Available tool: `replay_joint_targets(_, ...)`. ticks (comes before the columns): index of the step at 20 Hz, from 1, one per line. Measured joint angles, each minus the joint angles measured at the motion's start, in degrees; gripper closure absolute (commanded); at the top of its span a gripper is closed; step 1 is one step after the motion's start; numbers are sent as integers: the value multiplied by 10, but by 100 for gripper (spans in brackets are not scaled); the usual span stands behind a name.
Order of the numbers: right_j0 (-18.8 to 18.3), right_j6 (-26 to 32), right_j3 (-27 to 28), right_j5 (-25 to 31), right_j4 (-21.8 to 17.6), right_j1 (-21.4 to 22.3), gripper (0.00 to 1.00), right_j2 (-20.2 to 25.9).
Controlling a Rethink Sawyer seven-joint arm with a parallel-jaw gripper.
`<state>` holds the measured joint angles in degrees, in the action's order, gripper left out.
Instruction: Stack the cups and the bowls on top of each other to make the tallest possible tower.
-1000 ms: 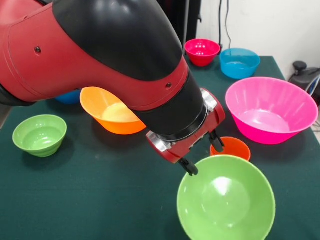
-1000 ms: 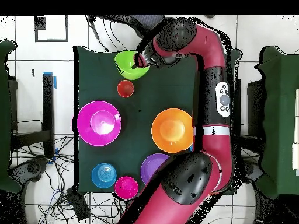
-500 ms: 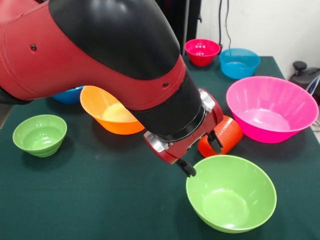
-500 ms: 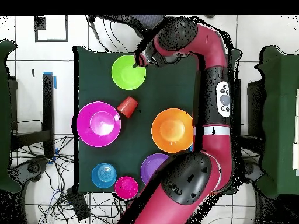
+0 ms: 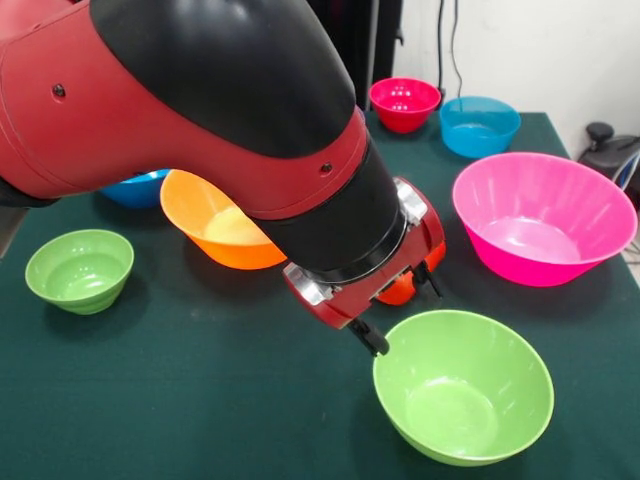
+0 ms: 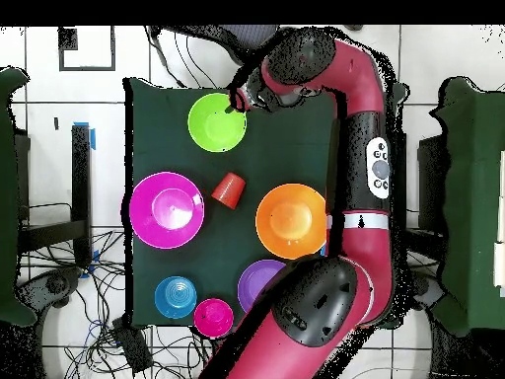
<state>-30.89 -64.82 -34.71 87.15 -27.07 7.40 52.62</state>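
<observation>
My fingers (image 5: 395,308) hang open beside the green bowl (image 5: 463,385); no tower yet, so next I'd grip its rim.

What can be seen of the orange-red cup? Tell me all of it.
The orange-red cup is a tapered plastic tumbler with no handle, lying tipped on its side on the green table cloth. It sits between the big pink bowl and the big orange bowl, touching neither. In the front view the gripper hides most of it.
</observation>
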Motion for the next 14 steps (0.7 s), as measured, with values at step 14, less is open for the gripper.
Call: replay_joint_targets(14, 11, 0, 44, 6, -7, -7, 0, 0)
